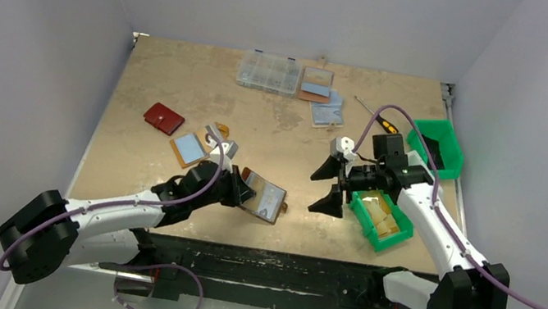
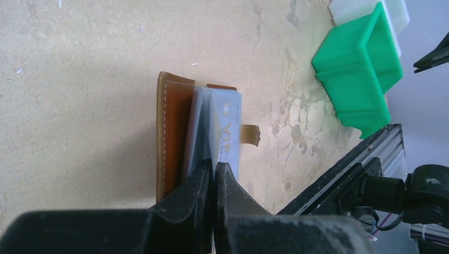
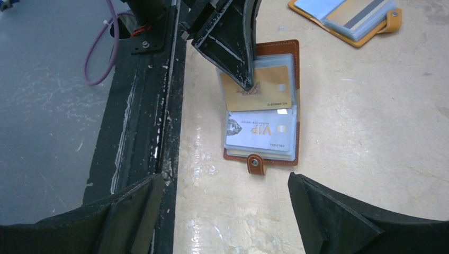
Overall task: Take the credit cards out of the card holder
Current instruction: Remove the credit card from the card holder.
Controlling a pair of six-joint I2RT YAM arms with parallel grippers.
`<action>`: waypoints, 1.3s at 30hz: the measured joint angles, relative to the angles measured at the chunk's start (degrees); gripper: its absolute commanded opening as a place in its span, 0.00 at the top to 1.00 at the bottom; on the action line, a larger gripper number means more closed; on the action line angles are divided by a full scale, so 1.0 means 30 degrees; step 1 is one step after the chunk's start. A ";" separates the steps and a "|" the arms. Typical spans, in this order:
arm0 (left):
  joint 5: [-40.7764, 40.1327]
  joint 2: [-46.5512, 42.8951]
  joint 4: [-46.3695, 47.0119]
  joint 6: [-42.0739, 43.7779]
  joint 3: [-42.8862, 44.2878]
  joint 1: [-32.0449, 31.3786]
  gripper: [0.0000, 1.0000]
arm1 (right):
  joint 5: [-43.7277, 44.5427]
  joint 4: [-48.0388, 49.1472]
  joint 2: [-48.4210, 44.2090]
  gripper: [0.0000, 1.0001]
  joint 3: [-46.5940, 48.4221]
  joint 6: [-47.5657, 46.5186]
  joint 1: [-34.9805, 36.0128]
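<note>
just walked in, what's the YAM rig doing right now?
Left tool is pinched shut on a clear sleeve of the open brown card holder. The gold card and silver VIP card sit in their sleeves; neither is out yet. Right tool hangs open, apart from the holder, by the green bin.

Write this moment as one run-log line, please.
holder: open, held up off table | left fingers: shut on its sleeve | right fingers: open, off the holder | gold card, VIP card: in sleeves
</note>
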 measured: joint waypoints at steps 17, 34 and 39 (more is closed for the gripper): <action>0.0488 0.1384 0.6164 -0.0954 -0.0947 -0.0634 1.00 | -0.0262 0.0823 0.0692 0.01 0.0000 0.1421 0.0474; -0.1654 0.3461 0.9836 -0.1078 -0.0984 -0.2565 1.00 | -0.1107 0.4291 0.2055 0.04 -0.0809 0.5894 0.2528; -0.2091 0.3461 1.0972 -0.1078 -0.1749 -0.2659 1.00 | -0.0933 0.6841 0.2506 0.12 -0.1508 0.8706 0.2543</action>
